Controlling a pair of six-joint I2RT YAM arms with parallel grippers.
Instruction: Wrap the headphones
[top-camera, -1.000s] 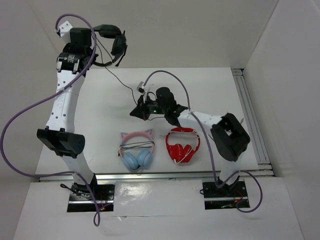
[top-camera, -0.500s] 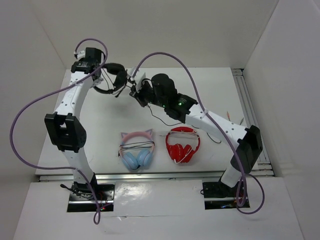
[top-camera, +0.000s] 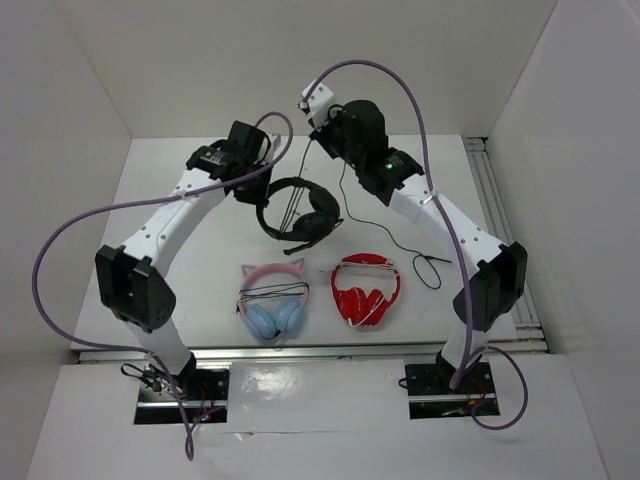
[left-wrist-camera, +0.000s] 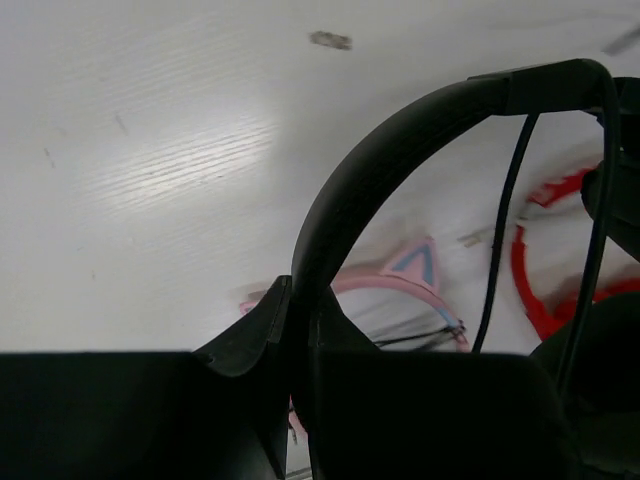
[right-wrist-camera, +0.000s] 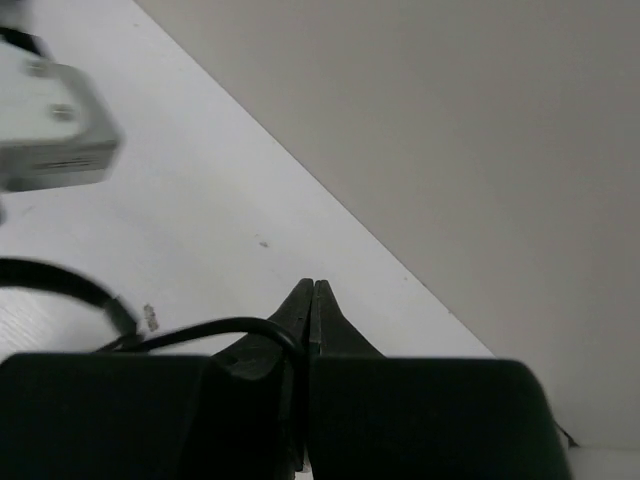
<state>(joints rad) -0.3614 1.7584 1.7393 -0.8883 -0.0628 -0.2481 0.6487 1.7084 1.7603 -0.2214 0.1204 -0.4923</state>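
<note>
The black headphones (top-camera: 297, 212) hang over the middle of the table, above the two other pairs. My left gripper (top-camera: 260, 188) is shut on their headband (left-wrist-camera: 400, 140), which arcs up from between the jaws (left-wrist-camera: 300, 320). My right gripper (top-camera: 322, 135) is raised near the back wall and shut on the thin black cable (right-wrist-camera: 200, 330). The cable (top-camera: 345, 195) runs down from that gripper, and its end loops on the table at the right (top-camera: 430, 270). A stretch of cable (left-wrist-camera: 500, 230) also crosses inside the headband.
A pink-and-blue cat-ear pair (top-camera: 273, 300) and a red pair (top-camera: 365, 292) lie side by side near the table's front edge. A metal rail (top-camera: 500, 230) runs along the right side. White walls enclose the table at the back and sides.
My left arm has swung the headphones from the back left to over the table's middle. My right gripper has risen and moved back with the cable.
</note>
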